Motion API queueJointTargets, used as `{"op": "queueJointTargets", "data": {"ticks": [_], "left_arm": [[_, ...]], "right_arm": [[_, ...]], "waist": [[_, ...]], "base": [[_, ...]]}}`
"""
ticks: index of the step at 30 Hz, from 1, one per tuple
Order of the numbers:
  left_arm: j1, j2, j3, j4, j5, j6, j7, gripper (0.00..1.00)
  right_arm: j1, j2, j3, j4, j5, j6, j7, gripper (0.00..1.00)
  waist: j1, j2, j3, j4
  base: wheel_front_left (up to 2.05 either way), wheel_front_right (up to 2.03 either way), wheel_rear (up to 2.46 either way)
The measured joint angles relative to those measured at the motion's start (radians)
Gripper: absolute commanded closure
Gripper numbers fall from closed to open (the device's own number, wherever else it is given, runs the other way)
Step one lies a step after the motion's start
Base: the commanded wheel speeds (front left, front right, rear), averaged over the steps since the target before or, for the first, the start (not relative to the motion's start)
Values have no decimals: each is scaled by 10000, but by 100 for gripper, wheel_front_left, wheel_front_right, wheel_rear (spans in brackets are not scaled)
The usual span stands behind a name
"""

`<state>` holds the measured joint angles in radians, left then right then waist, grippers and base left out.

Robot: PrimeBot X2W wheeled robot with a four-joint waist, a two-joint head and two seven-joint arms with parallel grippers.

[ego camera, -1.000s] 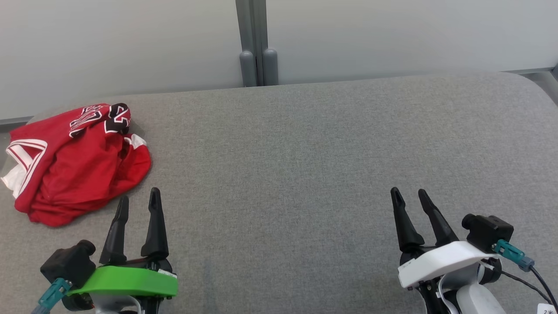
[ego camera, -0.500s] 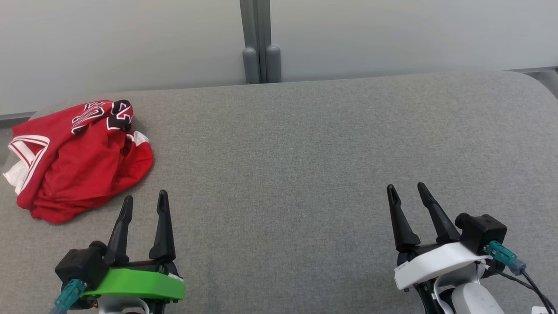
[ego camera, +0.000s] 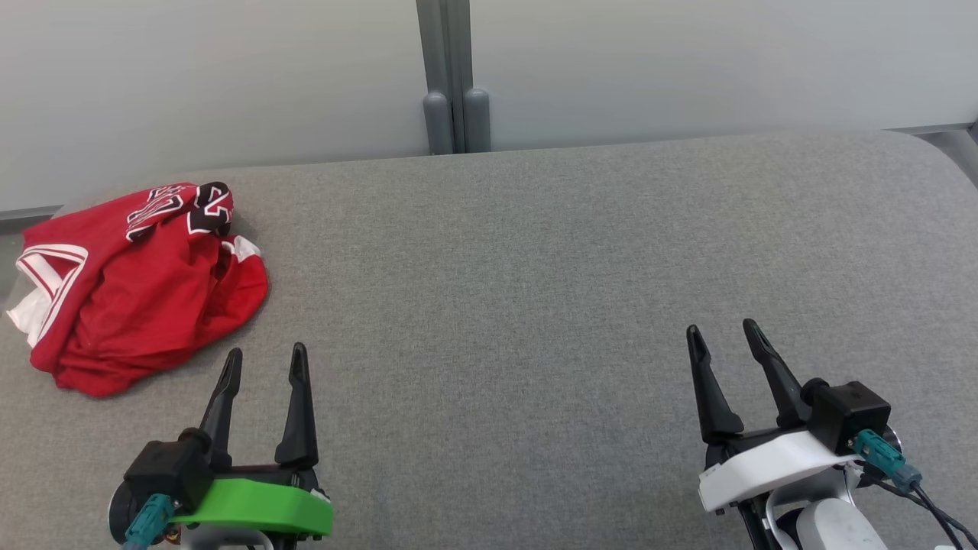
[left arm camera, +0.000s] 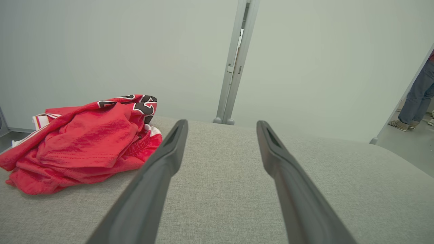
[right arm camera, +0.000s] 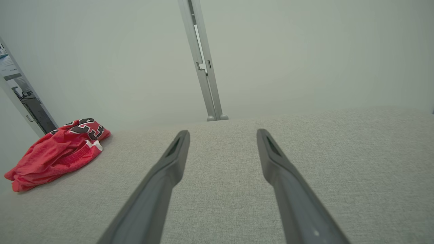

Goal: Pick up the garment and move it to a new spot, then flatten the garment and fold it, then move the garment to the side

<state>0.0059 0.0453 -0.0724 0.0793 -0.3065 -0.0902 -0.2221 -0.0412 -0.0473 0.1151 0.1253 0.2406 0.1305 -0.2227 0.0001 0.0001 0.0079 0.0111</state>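
The garment (ego camera: 137,286) is a red jersey with white trim and black lettering, lying crumpled at the far left of the grey padded surface (ego camera: 535,267). It also appears in the left wrist view as a red heap (left arm camera: 84,142) left of the fingers, and small at the left in the right wrist view (right arm camera: 54,152). My left gripper (ego camera: 266,355) stands open with nothing between its fingers, just right of and nearer than the garment, not touching it. My right gripper (ego camera: 722,332) is open and empty over bare fabric at the lower right.
A pale wall with a grey vertical post (ego camera: 447,76) runs behind the surface. The surface's rounded edge falls away at the far right (ego camera: 947,153). A person's legs (left arm camera: 415,98) stand on the floor beyond that right edge.
The left gripper has shifted slightly right and nearer in the head view, and it now sits farther from the garment's near edge. The garment has not moved.
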Motion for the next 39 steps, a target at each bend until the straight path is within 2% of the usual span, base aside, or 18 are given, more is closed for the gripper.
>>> {"op": "queueJointTargets", "data": {"ticks": [22, 39], "left_arm": [[91, 12, -159, 224, 1409, 111, -403, 0], [123, 13, -186, 351, 1404, 29, -403, 0]], "right_arm": [[125, -8, -61, 178, -1325, 2, -391, 0], [149, -10, 25, 305, -1329, 2, -391, 0]], "waist": [[0, 0, -116, 12], [0, 0, -224, 41]], "base": [[0, 0, 0], [0, 0, 0]]}}
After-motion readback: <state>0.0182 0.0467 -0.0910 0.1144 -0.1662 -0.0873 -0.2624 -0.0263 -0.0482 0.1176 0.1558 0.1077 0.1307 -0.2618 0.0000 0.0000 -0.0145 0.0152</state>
